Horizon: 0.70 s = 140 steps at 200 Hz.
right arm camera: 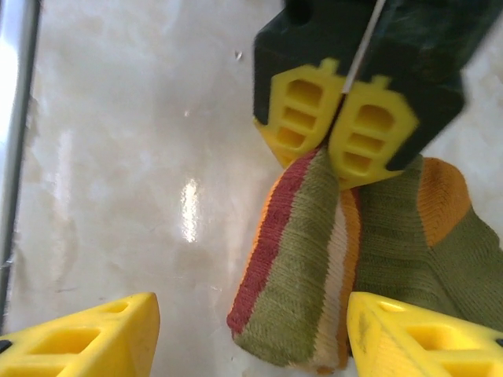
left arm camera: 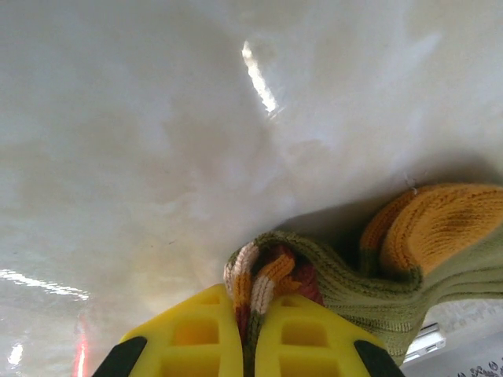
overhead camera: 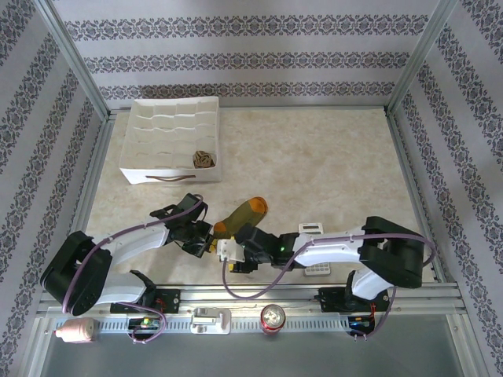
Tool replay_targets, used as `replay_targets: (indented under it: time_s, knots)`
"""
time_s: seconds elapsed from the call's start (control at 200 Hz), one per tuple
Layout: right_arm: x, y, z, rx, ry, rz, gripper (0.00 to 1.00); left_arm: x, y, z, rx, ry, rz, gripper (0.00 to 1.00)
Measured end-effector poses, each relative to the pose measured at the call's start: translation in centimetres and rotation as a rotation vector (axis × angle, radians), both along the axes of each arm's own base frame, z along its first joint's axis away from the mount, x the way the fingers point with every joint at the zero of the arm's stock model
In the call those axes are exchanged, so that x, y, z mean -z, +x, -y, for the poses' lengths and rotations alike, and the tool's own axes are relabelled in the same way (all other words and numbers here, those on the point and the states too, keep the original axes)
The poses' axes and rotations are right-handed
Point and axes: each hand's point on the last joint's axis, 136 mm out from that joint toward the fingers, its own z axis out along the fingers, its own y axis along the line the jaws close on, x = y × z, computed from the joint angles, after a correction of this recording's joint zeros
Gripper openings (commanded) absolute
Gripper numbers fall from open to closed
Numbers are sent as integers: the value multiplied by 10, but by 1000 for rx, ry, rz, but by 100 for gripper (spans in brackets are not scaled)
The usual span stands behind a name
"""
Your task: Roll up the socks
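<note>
Brown-and-tan argyle sock (overhead camera: 203,159) sits bundled in the near-right compartment of the white divider box (overhead camera: 141,169), well apart from both arms; that one looks finished, so the work in hand concerns the other sock.

At the left of the action, the left claw (overhead camera: 203,242) (left arm camera: 250,314) (right arm camera: 334,157) is clamped together on the striped cuff (left arm camera: 263,275) (right arm camera: 302,251), its yellow fingers (left arm camera: 196,338) pinching the rim with the knit bunched between them; the cuff end is lifted slightly off the pale tabletop (left arm camera: 157,157).

From that pinch the olive sock (overhead camera: 244,212) (left arm camera: 346,287) (right arm camera: 464,251) runs away to the far right; its long axis is a diagonal, with the cuff near the arms and the orange toe at the far end, and the orange heel lies just beyond the cuff.

To the right, the right claw (overhead camera: 236,247) (right arm camera: 251,330) stands apart, gripping nothing; its two fingers (right arm camera: 78,338) flank the cuff, which hangs in the gap between them and touches neither so far as can be seen; it faces the left claw head-on across the cuff.

Both claws are at the cuff end, so neither is nearer the toe; as I judge it, the roll must travel along that diagonal, cuff toward toe, away from both bases; the right claw seems best placed to close on the cuff's free lower edge.
</note>
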Motion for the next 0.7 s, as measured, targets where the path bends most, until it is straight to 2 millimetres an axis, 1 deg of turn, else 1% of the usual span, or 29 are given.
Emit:
replay_targets:
  time_s: [0.14, 0.305, 0.42, 0.52, 0.55, 0.61, 0.699]
  knots:
    - [14, 9, -7, 18, -63, 65, 54, 0, 0, 0, -2, 0, -5, 0]
    - [14, 20, -12, 44, -75, 95, 39, 0, 0, 1, -2, 0, -6, 0]
    - [16, 24, -15, 54, -84, 96, 22, 0, 0, 0, -3, 0, -7, 0]
    - [17, 27, -14, 65, -83, 87, 2, 0, 1, 0, -4, 0, -5, 0]
    - [17, 28, -14, 66, -81, 82, 0, 0, 1, 0, -7, 1, -3, 0]
    - [17, 29, -14, 74, -69, 61, 0, -1, 3, -2, -14, 2, 3, 12]
    - [15, 32, -16, 80, -41, 6, 0, -3, 3, -6, -27, 4, 21, 34]
